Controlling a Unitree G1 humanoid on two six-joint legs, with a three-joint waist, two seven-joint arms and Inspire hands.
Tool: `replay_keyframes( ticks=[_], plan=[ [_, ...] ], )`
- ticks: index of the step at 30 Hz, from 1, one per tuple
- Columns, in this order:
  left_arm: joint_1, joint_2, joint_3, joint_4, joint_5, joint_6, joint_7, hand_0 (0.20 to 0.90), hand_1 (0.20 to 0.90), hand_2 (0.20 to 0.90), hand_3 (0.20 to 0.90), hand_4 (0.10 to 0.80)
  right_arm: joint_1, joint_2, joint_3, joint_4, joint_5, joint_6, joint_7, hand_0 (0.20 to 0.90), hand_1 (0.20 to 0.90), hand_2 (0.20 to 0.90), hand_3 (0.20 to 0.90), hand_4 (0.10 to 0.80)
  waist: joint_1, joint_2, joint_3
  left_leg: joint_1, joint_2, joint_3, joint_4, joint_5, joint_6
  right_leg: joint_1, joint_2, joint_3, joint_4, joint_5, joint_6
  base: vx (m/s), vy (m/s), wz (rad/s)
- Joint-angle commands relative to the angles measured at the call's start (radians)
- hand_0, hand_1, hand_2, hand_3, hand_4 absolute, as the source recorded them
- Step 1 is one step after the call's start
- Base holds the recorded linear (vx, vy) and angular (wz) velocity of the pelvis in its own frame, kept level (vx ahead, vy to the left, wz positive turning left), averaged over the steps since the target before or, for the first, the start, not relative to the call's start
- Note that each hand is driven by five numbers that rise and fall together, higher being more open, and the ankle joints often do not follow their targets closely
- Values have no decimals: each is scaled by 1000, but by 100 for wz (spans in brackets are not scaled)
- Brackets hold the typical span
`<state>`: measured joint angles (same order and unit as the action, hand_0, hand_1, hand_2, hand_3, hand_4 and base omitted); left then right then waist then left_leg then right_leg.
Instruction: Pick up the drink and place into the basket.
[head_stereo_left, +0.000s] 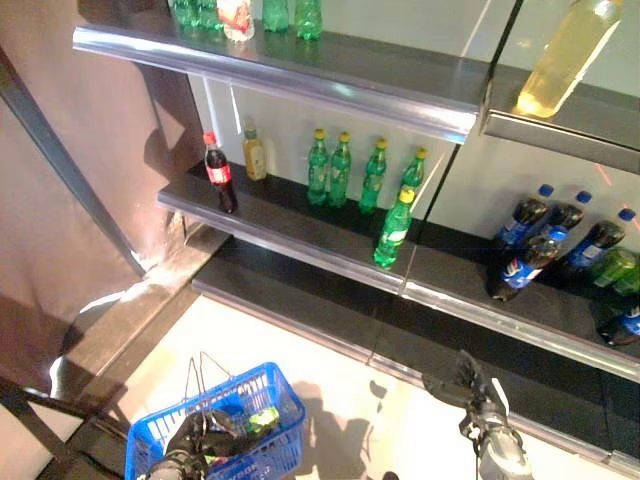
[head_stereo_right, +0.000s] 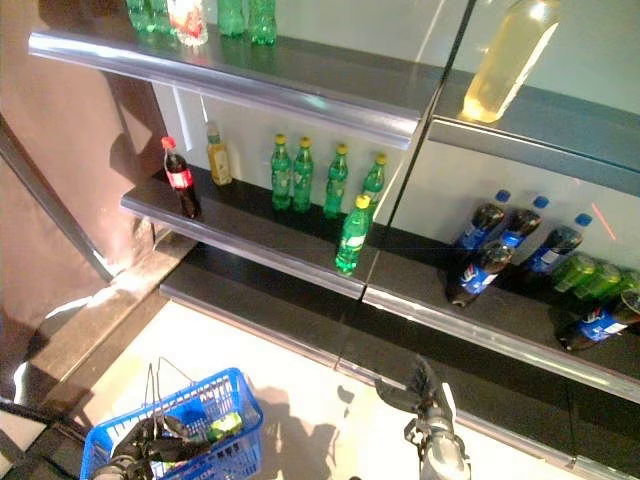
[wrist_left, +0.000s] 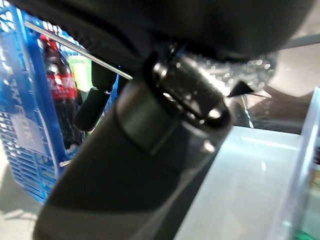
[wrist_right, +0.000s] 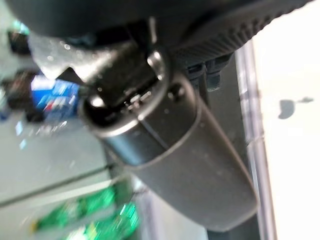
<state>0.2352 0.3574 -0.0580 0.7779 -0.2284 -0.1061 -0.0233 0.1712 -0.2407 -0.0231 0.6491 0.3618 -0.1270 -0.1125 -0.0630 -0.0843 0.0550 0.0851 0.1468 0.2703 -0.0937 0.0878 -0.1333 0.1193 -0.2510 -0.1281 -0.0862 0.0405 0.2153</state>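
Blue plastic basket (head_stereo_left: 270, 400) sat on the pale floor (head_stereo_left: 340, 400) at near left, wire handles (head_stereo_left: 205, 375) raised. Inside it: a green-labelled bottle (head_stereo_left: 262, 420) lying down, and in the left wrist view a dark cola bottle with a red label (wrist_left: 59, 90) showed behind the blue mesh. Left hand (head_stereo_left: 195, 435) was at the basket's near rim, dark fingers curled at the handles; whether they actually gripped the wire could not be told. Right hand (head_stereo_left: 470, 385) hung at near right over the floor in front of the lowest shelf, fingers loosely spread, holding nothing. Middle shelf (head_stereo_left: 290, 235), left to right: one cola bottle with red cap (head_stereo_left: 219, 172), a small yellowish bottle (head_stereo_left: 254, 152), a row of green bottles with yellow caps (head_stereo_left: 345, 168), and one green bottle (head_stereo_left: 394, 228) standing alone nearer the shelf edge. Further right, past a vertical divider, a group of dark bottles with blue caps and blue labels (head_stereo_left: 545, 240), plus green cans at far right. Top shelf (head_stereo_left: 330, 70) carried green bottles at its left end and a large pale-yellow bottle (head_stereo_left: 565, 55) to the right. Brown panel (head_stereo_left: 70, 180) closed the left side. Label print not legible.
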Motion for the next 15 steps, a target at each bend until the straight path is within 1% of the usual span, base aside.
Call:
replay_keyframes(
  ticks=[1,3,5,6,7,9,10,12,13,14,15],
  plan=[
    [-193,49,99,-14,52,-269,54,300,300,300,200,100,-67,-70,-81,38,66,-111,-12,900,900,900,900,800,17,64,-22,44,-26,-22,6,-92,53,-21,64,-53,10,35,-53,0,0,0],
    [-203,43,96,64,67,-285,53,300,300,300,200,100,-71,-68,-95,122,83,-128,10,900,900,900,900,800,12,67,-23,44,-25,-16,6,-93,54,-23,67,-43,10,35,-54,0,0,0],
    [-208,41,89,121,72,-279,56,300,300,300,200,100,-71,-67,-105,204,84,-133,32,900,900,900,900,800,5,69,-26,46,-24,-10,6,-95,56,-26,70,-32,9,34,-55,3,3,-7],
    [-209,41,88,122,72,-279,56,300,300,300,200,100,-72,-68,-105,206,85,-134,33,900,900,900,900,800,6,70,-26,46,-24,-9,6,-95,56,-26,71,-31,9,34,-55,5,5,-14],
    [-211,39,83,155,75,-275,59,300,300,300,200,100,-75,-64,-115,245,110,-120,47,900,900,900,900,800,2,71,-27,46,-24,-8,6,-96,57,-28,73,-25,8,34,-55,4,8,-18],
    [-214,38,78,211,87,-274,56,300,300,300,200,100,-78,-64,-129,332,123,-121,80,900,900,900,900,800,-4,73,-30,48,-25,-3,6,-99,59,-30,77,-12,8,33,-56,7,15,-15],
    [-216,38,71,255,93,-268,54,300,300,300,200,100,-80,-62,-138,393,156,-95,101,900,900,900,900,800,-9,74,-31,49,-25,2,6,-99,60,-32,79,-1,9,32,-57,7,18,-8],
    [-218,35,64,310,98,-278,52,300,300,300,200,100,-77,-63,-146,474,148,-100,145,900,900,900,900,800,-15,76,-31,49,-26,6,6,-101,62,-34,82,11,10,30,-58,2,23,-16],
    [-221,33,59,345,108,-270,45,300,300,300,200,100,-75,-62,-145,534,131,-91,175,900,900,900,900,800,-21,78,-31,52,-26,15,6,-102,63,-36,83,18,12,30,-58,-4,24,-24],
    [-221,31,54,359,110,-270,45,300,300,300,200,100,-74,-61,-142,551,118,-87,181,900,900,900,900,800,-24,78,-31,52,-26,17,6,-102,64,-38,84,22,12,30,-58,-8,24,-21],
    [-221,29,48,379,119,-265,39,300,300,300,200,100,-72,-61,-134,579,99,-62,199,900,900,900,900,800,-27,78,-31,54,-27,21,6,-104,65,-40,86,30,14,30,-58,-10,15,-16]
  ],
)
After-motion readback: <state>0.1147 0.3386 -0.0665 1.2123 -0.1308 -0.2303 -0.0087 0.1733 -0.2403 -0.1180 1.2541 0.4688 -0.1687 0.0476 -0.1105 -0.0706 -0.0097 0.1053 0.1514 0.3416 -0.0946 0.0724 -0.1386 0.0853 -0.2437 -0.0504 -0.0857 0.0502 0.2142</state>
